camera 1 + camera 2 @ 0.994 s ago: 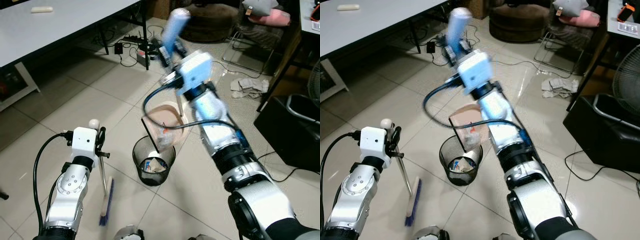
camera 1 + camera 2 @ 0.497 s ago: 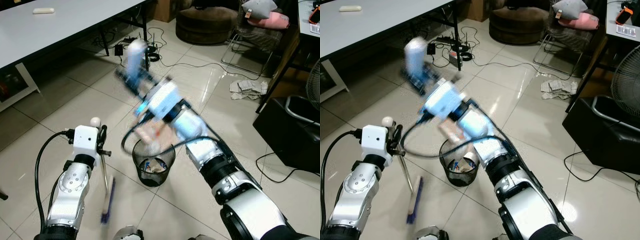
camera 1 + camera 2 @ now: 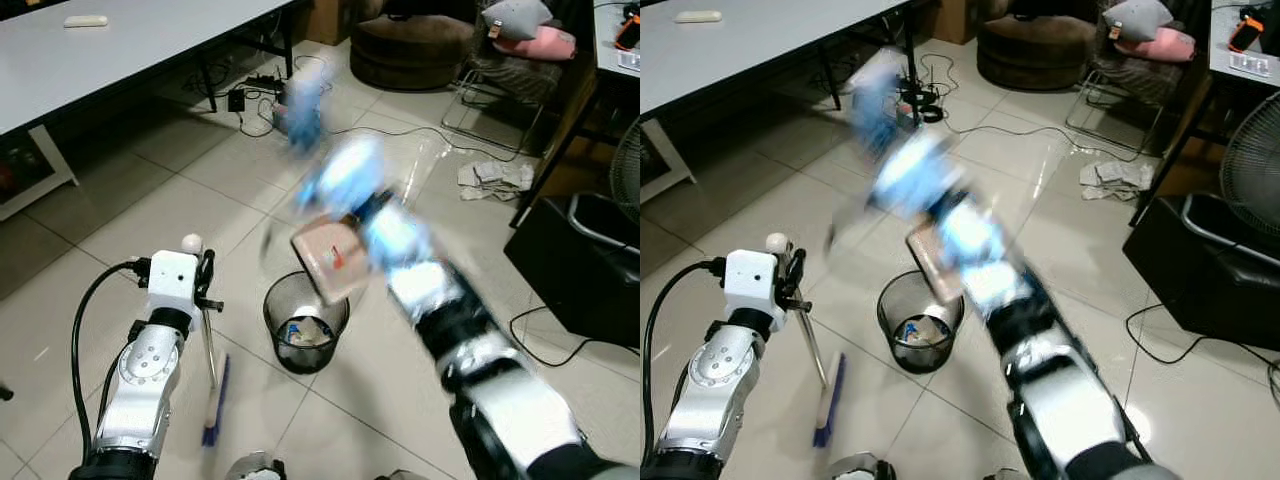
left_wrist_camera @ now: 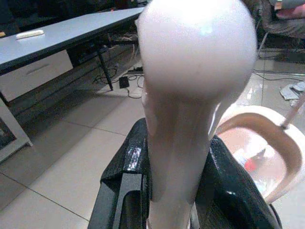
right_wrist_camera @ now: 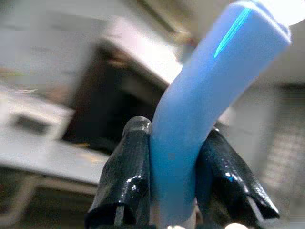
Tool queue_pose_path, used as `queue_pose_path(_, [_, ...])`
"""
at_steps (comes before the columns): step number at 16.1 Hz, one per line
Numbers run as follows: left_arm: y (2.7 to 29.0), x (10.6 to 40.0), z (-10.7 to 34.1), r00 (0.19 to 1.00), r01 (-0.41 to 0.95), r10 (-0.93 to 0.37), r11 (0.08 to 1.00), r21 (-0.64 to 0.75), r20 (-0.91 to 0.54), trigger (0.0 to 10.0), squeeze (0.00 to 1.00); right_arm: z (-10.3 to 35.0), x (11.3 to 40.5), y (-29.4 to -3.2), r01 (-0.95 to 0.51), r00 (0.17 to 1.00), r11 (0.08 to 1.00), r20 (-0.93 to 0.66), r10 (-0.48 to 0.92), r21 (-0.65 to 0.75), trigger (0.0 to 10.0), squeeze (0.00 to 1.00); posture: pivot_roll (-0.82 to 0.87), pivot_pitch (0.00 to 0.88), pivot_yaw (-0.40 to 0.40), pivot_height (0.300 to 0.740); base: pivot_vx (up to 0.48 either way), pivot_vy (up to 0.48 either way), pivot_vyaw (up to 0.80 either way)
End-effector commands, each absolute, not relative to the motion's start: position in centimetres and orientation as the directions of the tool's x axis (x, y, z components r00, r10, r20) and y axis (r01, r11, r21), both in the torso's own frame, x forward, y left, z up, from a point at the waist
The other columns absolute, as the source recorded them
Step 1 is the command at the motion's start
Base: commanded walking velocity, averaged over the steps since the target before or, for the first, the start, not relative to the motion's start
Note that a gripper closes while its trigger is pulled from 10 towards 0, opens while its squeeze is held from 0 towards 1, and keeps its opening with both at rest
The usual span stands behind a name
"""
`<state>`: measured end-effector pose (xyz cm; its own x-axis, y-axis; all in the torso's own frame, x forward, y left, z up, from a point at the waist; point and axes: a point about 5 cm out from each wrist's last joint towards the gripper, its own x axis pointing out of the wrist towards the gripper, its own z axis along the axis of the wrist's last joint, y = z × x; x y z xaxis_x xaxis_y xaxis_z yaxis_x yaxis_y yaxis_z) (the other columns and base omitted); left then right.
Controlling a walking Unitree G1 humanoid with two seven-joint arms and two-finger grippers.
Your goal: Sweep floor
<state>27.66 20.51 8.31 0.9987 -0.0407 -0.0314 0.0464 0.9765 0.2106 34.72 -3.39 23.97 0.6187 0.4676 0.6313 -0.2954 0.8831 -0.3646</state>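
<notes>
My left gripper [image 3: 205,287] is shut on the thick pale grip of a broom [image 3: 212,400], just under its pale knob [image 4: 190,57]; the blue brush rests on the tiles. My right gripper [image 5: 174,191] is shut on the blue handle [image 5: 190,114] of a pink dustpan [image 3: 330,260]. That arm is blurred with motion. The dustpan hangs tilted just above a black mesh bin [image 3: 274,303] with scraps of rubbish inside. The blue handle [image 3: 300,105] points up and away from me.
A white table [image 3: 120,45] stands at the far left with cables and a power strip [image 3: 255,90] beneath it. A black box [image 3: 575,270] and a fan [image 3: 1252,150] are on the right; crumpled cloth [image 3: 490,175] and a dark pouf [image 3: 420,45] lie further off.
My right arm has swung the dustpan left and then back right over the bin, and it is now strongly blurred. The left arm and broom have barely moved.
</notes>
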Motion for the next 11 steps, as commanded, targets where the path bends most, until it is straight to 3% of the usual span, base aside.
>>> queue_pose_path(1, [20.6,27.9,9.4,0.999,0.030,-0.033,0.973,0.228,0.011,10.0,0.00,27.7,35.1,-5.5,-0.197,0.606,0.945,0.725,0.327,-0.261,10.0,0.00,0.06,0.023,0.022,0.740,0.000,0.000,0.00])
queue_pose_path(2, [20.8,28.0,9.9,0.999,0.024,-0.030,0.973,0.230,0.020,10.0,0.00,28.7,34.9,-6.4,-0.178,0.602,0.959,0.747,0.282,-0.219,10.0,0.00,0.05,0.018,0.030,0.740,0.000,0.000,0.00])
queue_pose_path(4, [21.4,28.4,10.8,0.999,-0.008,0.000,0.975,0.222,0.038,10.0,0.00,30.1,34.3,-8.1,-0.101,0.586,0.981,0.786,0.195,-0.168,10.0,0.00,0.05,0.011,0.026,0.740,0.000,0.000,0.80])
queue_pose_path(5, [21.8,29.4,11.9,0.995,-0.086,0.078,0.986,0.142,0.061,10.0,0.00,30.9,34.0,-9.1,-0.062,0.575,0.990,0.806,0.140,-0.128,10.0,0.00,0.05,0.007,0.016,0.740,0.000,0.000,0.80])
queue_pose_path(8, [20.4,31.0,14.4,0.990,-0.061,0.037,0.983,0.176,0.139,10.0,0.00,33.2,33.0,-10.8,0.004,0.516,0.997,0.854,0.060,-0.073,10.0,0.00,0.03,0.005,0.030,0.740,0.000,0.000,0.80])
queue_pose_path(11, [20.9,31.3,15.1,0.989,-0.063,0.019,0.951,0.302,0.145,10.0,0.00,32.0,33.1,-11.7,-0.046,0.593,0.997,0.805,-0.016,0.054,10.0,0.00,0.04,0.007,0.027,0.740,0.000,0.000,0.80])
